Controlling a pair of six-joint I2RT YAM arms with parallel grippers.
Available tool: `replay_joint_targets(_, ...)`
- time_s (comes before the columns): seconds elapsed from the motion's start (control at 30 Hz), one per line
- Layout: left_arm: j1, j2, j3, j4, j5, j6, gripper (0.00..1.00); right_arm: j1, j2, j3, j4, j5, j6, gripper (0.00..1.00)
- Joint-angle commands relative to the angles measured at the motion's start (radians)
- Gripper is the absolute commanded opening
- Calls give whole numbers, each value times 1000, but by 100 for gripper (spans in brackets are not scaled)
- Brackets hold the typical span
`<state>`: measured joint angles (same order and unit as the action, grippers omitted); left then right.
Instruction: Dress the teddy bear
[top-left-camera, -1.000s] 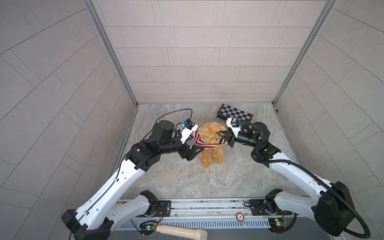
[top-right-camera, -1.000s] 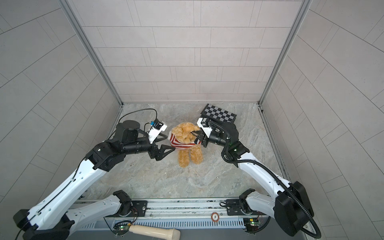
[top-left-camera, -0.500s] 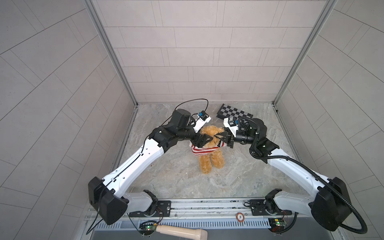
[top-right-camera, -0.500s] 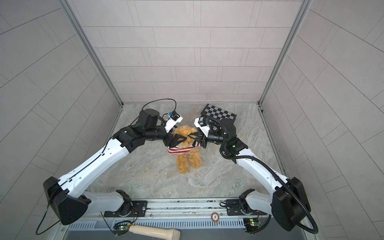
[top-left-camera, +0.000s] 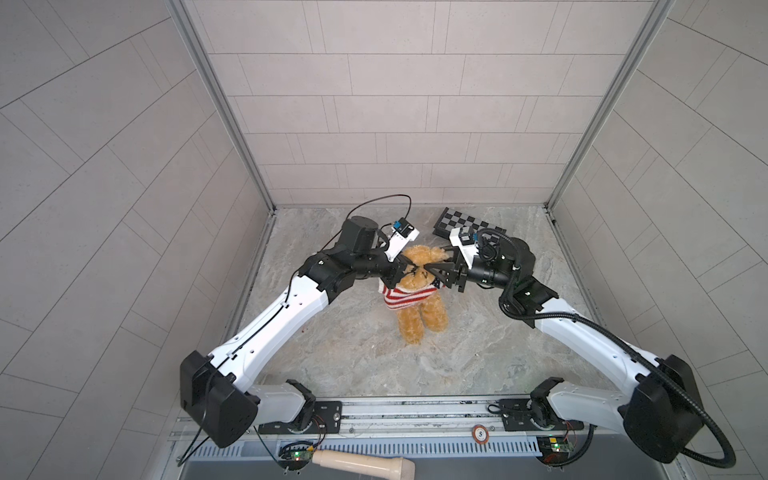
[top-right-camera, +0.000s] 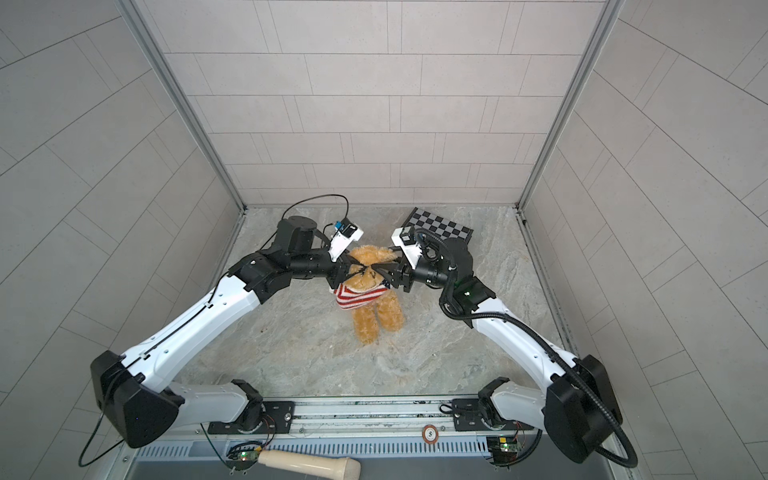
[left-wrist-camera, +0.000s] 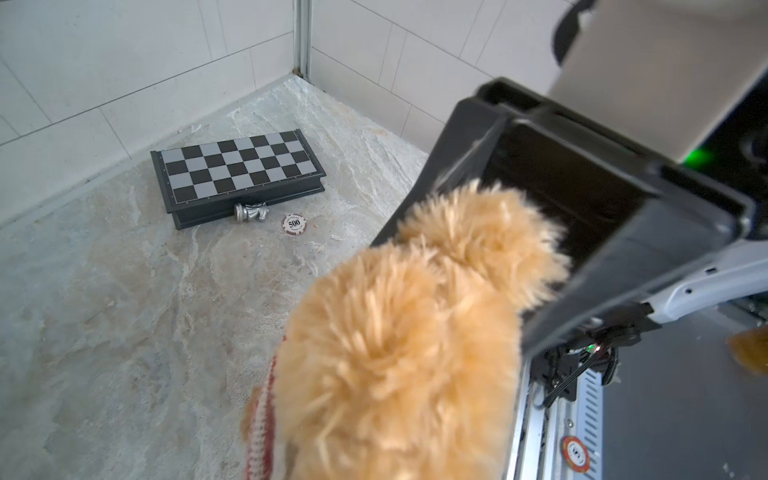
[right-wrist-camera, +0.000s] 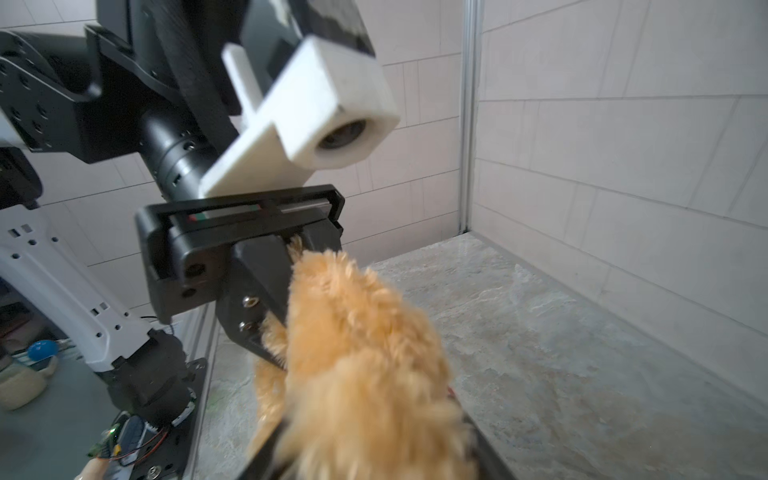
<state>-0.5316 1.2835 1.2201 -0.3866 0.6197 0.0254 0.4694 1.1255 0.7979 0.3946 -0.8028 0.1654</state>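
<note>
The fluffy golden-tan plush teddy bear was seen in both top views near the middle of the grey-veined marble floor, between the two arms. Its head was turned toward the back wall and its legs toward the front rail. A small red-and-white striped knit sweater was wrapped around its torso, bunched lower on the side of the left arm. Whether the bear's feet rested on the floor could not be told.

The left gripper was set against the side of the bear's head. In the right wrist view its black fingers were drawn together, with tufts of fur pinched between them. The right gripper was placed at the opposite side of the head. Its jaws were spread apart, and in the left wrist view a furry ear was seen lying loosely in the gap between them.

A folded black-and-grey chequered chessboard box was found near the back corner, well apart from the bear. A silver chess piece lay touching its edge, and a red-and-white poker chip lay just beside that.
</note>
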Motion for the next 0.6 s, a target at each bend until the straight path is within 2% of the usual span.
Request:
replay_joint_targets(0.0, 110, -61, -48, 180, 94, -130, 0, 5, -167, -84, 12, 52, 28, 83)
replay_joint_targets(0.03, 127, -65, -56, 188, 119, -141, 0, 6, -205, -105, -31, 68, 0, 86)
replay_joint_targets(0.1, 153, -70, -66, 198, 158, -156, 0, 5, -241, -134, -89, 113, -26, 86)
replay_joint_targets(0.17, 185, -88, -102, 272, 207, -223, 0, 3, -243, -151, -70, 116, -9, 74)
replay_joint_targets(0.2, 204, -102, -135, 345, 241, -283, 0, 3, -231, -159, -19, 102, 22, 65)
replay_joint_targets(0.3, 228, -141, -204, 499, 299, -401, 0, 5, -130, -165, 190, 67, 179, 38)
replay_joint_targets(0.37, 228, -156, -231, 563, 326, -448, 0, 5, -60, -171, 294, 79, 262, 29)
replay_joint_targets(0.43, 228, -165, -254, 623, 352, -495, 0, 2, -9, -172, 392, 88, 324, 27)
replay_joint_targets(0.57, 228, -174, -267, 613, 375, -490, 0, 3, 43, -173, 518, 82, 413, 35)
